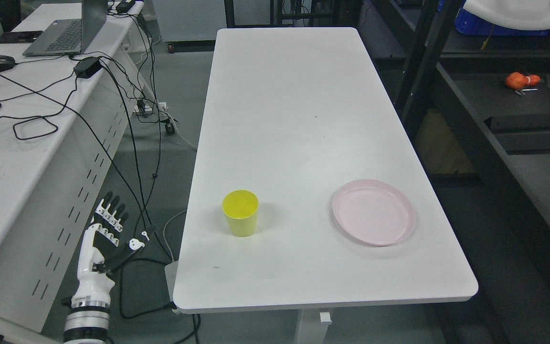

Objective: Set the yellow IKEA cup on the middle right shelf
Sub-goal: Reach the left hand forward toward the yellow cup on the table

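Hanging low at the lower left, beside the white table and off its surface, our left hand holds nothing, its fingers straight and loosely spread. We see the yellow cup upright near the table's front edge, a plain tapered tumbler, open mouth up and empty inside. To its right, well apart, the pink plate lies flat and bare. Farther right stands the dark shelf unit, holding a small orange object.

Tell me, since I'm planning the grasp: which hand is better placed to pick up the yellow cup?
Probably the left hand: it hangs open beside the table's left edge, nearest the yellow cup. The right hand isn't visible.
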Controlling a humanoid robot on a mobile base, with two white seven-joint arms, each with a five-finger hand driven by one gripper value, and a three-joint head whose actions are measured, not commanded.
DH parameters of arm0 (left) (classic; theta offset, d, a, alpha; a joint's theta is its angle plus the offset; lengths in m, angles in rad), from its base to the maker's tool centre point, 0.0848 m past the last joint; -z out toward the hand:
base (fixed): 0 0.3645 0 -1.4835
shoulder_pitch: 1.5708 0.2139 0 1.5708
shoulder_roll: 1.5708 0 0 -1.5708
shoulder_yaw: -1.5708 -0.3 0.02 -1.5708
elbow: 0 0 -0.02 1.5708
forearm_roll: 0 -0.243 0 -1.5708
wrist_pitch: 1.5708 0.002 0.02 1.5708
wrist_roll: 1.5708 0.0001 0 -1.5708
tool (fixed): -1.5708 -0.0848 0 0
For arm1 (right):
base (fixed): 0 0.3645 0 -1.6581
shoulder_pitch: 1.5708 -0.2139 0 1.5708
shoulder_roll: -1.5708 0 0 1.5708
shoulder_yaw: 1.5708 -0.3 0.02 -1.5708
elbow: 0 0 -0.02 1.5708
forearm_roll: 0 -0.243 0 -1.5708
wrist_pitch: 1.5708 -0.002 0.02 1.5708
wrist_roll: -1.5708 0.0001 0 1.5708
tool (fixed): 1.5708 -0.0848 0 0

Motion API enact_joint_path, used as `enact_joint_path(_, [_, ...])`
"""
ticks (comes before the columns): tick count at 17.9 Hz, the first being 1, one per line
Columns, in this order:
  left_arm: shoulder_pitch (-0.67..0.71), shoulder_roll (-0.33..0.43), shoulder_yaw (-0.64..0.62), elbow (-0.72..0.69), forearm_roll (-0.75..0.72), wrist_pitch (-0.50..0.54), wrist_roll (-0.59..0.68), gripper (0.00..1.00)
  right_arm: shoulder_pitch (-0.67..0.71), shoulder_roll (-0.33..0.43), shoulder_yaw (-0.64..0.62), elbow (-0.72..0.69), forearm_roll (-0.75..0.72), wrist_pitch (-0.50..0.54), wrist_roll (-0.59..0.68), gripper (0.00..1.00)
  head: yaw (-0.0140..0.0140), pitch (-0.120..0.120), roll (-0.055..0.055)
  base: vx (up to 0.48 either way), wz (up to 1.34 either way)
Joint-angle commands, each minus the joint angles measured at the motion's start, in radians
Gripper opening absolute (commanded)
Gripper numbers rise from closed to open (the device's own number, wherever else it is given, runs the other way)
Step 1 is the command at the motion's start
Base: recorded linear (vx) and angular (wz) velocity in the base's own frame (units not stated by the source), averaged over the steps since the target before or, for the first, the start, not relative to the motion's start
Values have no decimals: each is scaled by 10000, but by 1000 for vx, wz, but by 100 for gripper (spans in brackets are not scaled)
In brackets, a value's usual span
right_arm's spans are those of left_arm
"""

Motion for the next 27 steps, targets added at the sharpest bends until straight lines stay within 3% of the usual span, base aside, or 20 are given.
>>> enact_joint_path(1, [284,141,-163,-194,11,-70,-15,99,139,-175,169,0,-245,8,9,99,0,0,0,0,0])
enact_joint_path(9, [-787,-119,-362,602,514,21,-904,99,139,-175,169,0,-245,8,9,99,0,0,0,0,0])
enact_joint_path(12, [-1767,-227,-362,1215,1007,664,-905,99,139,-175,169,0,-245,8,9,99,0,0,0,0,0])
enact_joint_path(17, [-2965,-304,-454,2503,1023,788,-966,99,139,-175,169,0,-245,8,9,99,0,0,0,0,0])
enact_joint_path(21, [-3167,-304,-1174,2659,977,758,-2054,99,139,-175,169,0,-245,8,9,99,0,0,0,0,0])
enact_joint_path(27, [-4086,-442,-1528,4053,549,727,-2055,99,139,-175,169,0,-245,8,9,99,0,0,0,0,0])
